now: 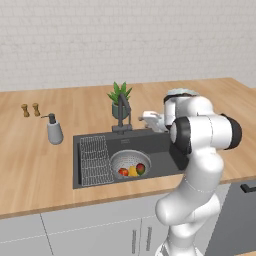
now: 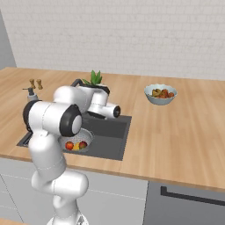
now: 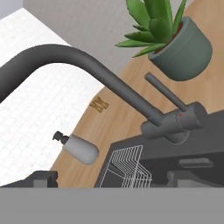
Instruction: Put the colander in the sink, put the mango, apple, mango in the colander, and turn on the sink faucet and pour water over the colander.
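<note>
Colander (image 1: pixel 129 164) sits mid-sink (image 1: pixel 160 145), fruit (image 1: pixel 132 170) inside, ready for rinsing. Gripper (image 3: pixel 111 178) faces the faucet (image 3: pixel 131 98) at the sink's back edge (jaws set wide, holding nothing), apparently lined up on its lever.

Sink: large dark grey rectangular basin (image 1: pixel 160 145) sunk into the wooden tabletop, wire grid rack along its left side.
Colander: round grey perforated metal bowl (image 1: pixel 121 160) upright inside the basin, holding three fruits, red and yellow.
Faucet: slim dark grey metal stem with bent spout (image 3: pixel 87 65), upright behind the basin.
</note>
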